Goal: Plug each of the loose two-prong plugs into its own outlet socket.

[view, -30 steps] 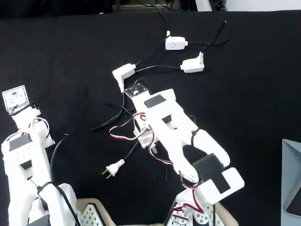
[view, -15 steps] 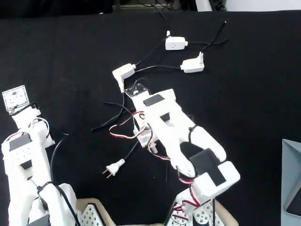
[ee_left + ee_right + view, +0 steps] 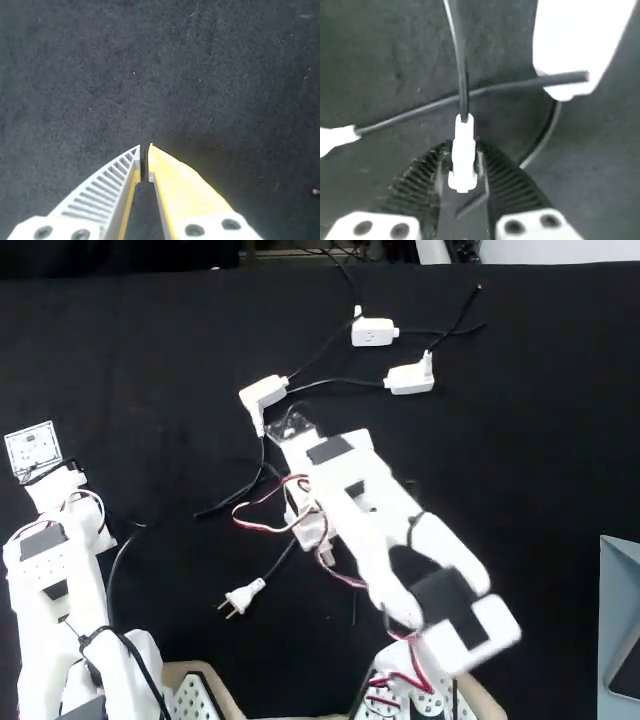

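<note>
My right gripper (image 3: 463,154) is shut on a white two-prong plug (image 3: 463,131), whose black cord runs away from the fingertips. Just beyond it lies a white outlet socket (image 3: 574,45) with another cord crossing in front. In the high view the right gripper (image 3: 287,430) sits just below the nearest outlet socket (image 3: 264,393). Two more outlet sockets (image 3: 374,332) (image 3: 410,378) lie farther back. A second loose plug (image 3: 242,597) rests on the black cloth near the front. My left gripper (image 3: 146,148) is shut on nothing over bare cloth; the left arm (image 3: 50,560) stands at the left edge.
Black cords (image 3: 240,490) loop across the cloth between the outlets and the right arm. Red and white servo wires (image 3: 262,525) hang beside that arm. A grey object (image 3: 620,620) stands at the right edge. The far right part of the cloth is open.
The right arm's rear links shifted back and forth a little, while its gripper stayed by the nearest outlet with the plug. The left arm has not moved.
</note>
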### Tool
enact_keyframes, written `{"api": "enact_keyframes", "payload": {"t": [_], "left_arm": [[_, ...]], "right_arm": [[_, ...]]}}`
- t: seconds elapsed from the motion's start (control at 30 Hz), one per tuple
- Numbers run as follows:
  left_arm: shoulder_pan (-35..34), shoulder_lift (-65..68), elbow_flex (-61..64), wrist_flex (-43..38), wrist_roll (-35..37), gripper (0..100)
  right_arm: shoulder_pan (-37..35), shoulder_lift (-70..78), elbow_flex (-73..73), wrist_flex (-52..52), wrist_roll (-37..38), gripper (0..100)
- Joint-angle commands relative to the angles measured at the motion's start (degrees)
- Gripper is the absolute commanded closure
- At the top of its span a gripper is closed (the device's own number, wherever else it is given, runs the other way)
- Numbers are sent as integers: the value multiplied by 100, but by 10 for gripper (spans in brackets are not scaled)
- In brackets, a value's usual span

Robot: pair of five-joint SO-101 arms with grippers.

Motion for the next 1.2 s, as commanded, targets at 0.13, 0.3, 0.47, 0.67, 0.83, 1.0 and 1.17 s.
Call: {"api": "enact_keyframes", "payload": {"t": [0.13,0.3,0.47,0.67,0.83,1.0,1.17], "left_arm": [[13,-167,-180,-79,26,955],[101,-167,-576,-26,44,955],[769,-167,-1112,545,132,955],[1613,-167,-1657,598,853,955],[2440,-167,-1912,589,1178,955],[2967,-167,-1851,369,1327,960],[3512,-176,-1701,360,1284,960]], "right_arm": [[62,-2730,-242,431,-62,987],[62,-3978,-75,-88,-448,987],[35,-4567,936,-1363,-519,987],[-114,-4831,2149,-2760,-510,987],[-633,-5095,2624,-3068,-510,987],[-1002,-5763,2870,-2971,-510,987],[-1327,-6387,3266,-2954,-510,987]]}}
